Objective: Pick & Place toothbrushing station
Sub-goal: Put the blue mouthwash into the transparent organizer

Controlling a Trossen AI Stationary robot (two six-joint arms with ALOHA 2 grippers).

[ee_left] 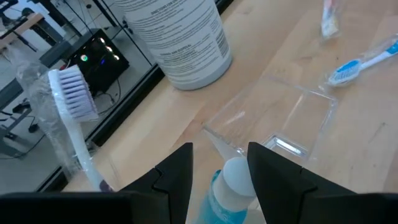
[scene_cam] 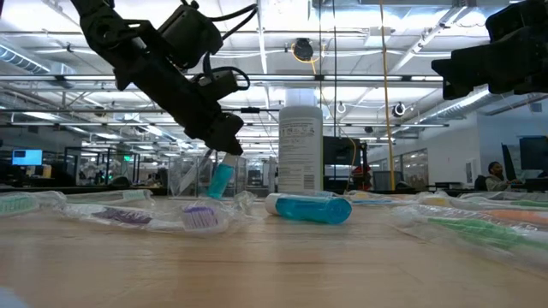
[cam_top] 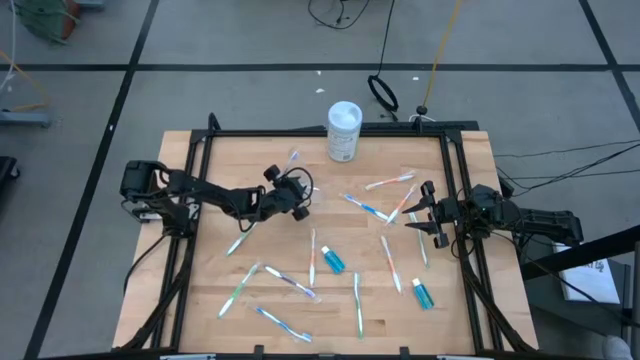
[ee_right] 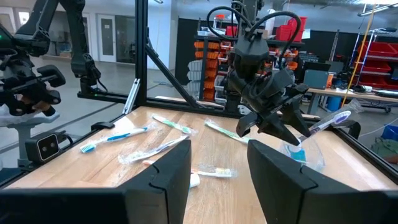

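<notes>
My left gripper (cam_top: 299, 192) is part open around the white cap of a small blue toothpaste tube (ee_left: 225, 190) that stands in the clear plastic cup (ee_left: 273, 127) near the table's far middle. A wrapped toothbrush (ee_left: 71, 102) stands in the cup; in the right wrist view it (ee_right: 329, 120) leans out of the cup (ee_right: 309, 154). My right gripper (cam_top: 418, 212) is open and empty over the table's right side. Two more blue tubes (cam_top: 332, 261) (cam_top: 423, 293) and several pastel toothbrushes (cam_top: 290, 283) lie flat on the table. My left gripper pinches the tube's white cap between its two fingers, with the blue body below, which sticks out past the fingertips. The fingers slant down from the table's left side. The tube (scene_cam: 221, 180) is tilted, cap end up, with its lower end in the cup.
A tall white cylindrical container (cam_top: 344, 130) stands at the table's far edge, just beyond the cup. Wrapped toothbrushes (cam_top: 385, 205) lie scattered between the two grippers and toward the near edge (cam_top: 285, 322). A black frame (cam_top: 460, 170) runs round the table.
</notes>
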